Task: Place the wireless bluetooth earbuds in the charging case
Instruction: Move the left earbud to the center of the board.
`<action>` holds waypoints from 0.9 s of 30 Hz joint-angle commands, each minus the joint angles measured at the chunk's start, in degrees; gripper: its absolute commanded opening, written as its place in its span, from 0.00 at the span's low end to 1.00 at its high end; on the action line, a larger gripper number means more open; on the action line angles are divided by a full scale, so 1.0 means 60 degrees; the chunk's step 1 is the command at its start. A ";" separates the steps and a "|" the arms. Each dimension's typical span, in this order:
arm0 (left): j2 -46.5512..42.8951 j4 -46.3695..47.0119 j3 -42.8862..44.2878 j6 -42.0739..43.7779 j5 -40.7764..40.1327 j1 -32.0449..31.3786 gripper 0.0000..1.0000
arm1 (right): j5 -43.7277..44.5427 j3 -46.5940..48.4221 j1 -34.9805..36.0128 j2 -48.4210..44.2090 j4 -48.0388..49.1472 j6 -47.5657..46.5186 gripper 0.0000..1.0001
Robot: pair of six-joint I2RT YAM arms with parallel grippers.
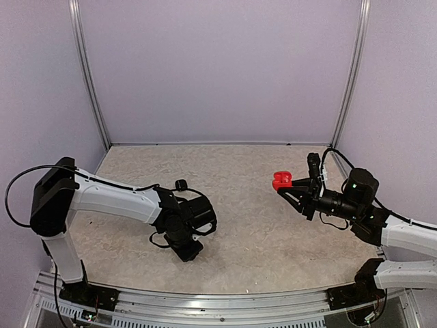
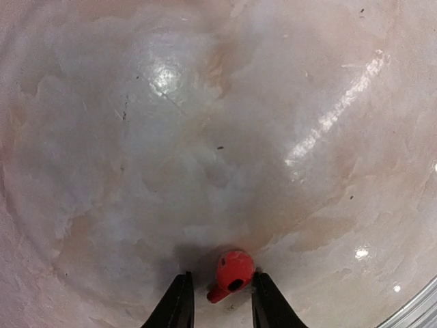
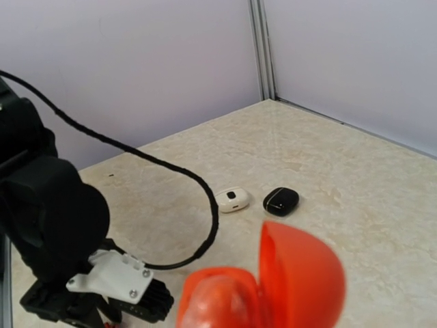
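left gripper (image 2: 220, 304) straddles a red earbud (image 2: 233, 274) between its fingers, grip impossible to tell; right gripper (image 1: 285, 188) pinches an open red case (image 1: 280, 180) at its tips.

The left arm (image 1: 113, 198) reaches out from its base with the elbow high. Its wrist is bent so that the left claw (image 2: 218, 292) points straight down. The jaws stand a little apart (a narrow gap, not a clamp). A red bud (image 2: 233, 272) sits between the tips, touching one finger (image 2: 263, 301) and clear of the other.

The right arm (image 1: 410, 236) lies low and stretches inward with its wrist about level. The right claw (image 1: 282, 186) hangs aloft, pointing sideways, and its jaws are closed on a red case (image 1: 280, 180) at the tips.
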 commanded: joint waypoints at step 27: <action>0.1124 -0.1379 0.1670 0.0514 -0.0732 -0.0191 0.26 | -0.0040 0.0202 -0.0098 -0.0251 -0.0027 -0.0057 0.00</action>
